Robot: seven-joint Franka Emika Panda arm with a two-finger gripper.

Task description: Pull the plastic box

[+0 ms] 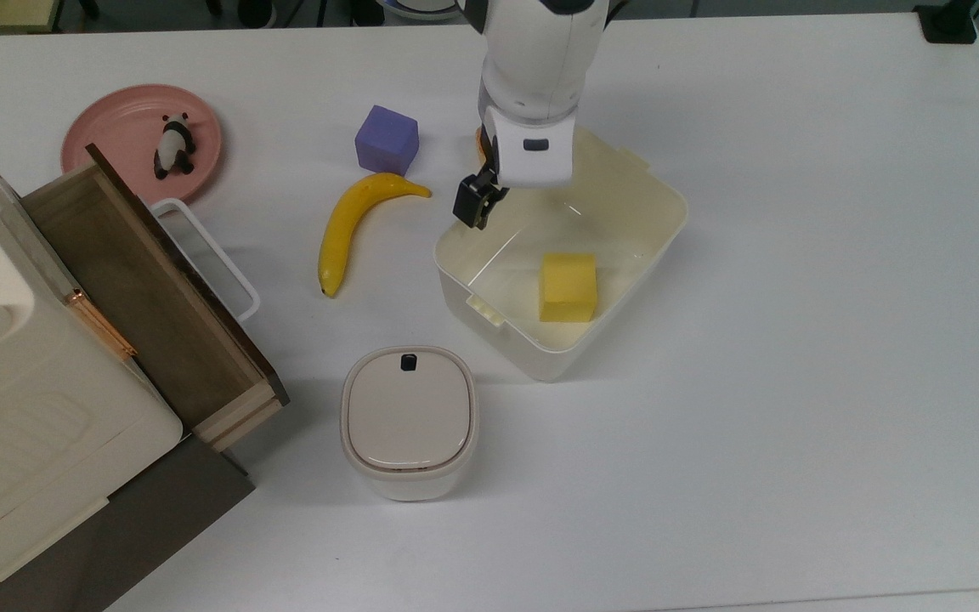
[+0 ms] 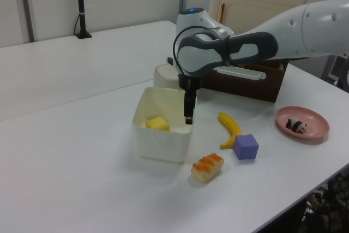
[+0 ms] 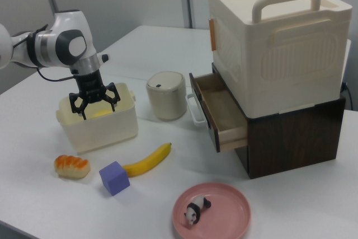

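Observation:
The plastic box (image 1: 532,353) is a cream-white deep bin on the white table, with a yellow block (image 1: 568,287) lying inside it. In the left view the plastic box (image 2: 163,145) stands just left of the bread. My gripper (image 1: 489,197) hangs over the box's corner at the top view's upper left, one black finger (image 1: 471,204) down at that wall. In the right view my gripper (image 3: 94,107) has its fingers spread wide over the box (image 3: 103,130), holding nothing. In the left view a finger (image 2: 188,114) reaches down at the box's right corner.
A banana (image 1: 353,225) and a purple cube (image 1: 386,140) lie close to the box on the top view's left. A bread piece (image 2: 207,167) sits by the box. A lidded white container (image 1: 409,421), a cabinet's open drawer (image 1: 149,289) and a pink plate (image 1: 116,127) with a panda stand further left.

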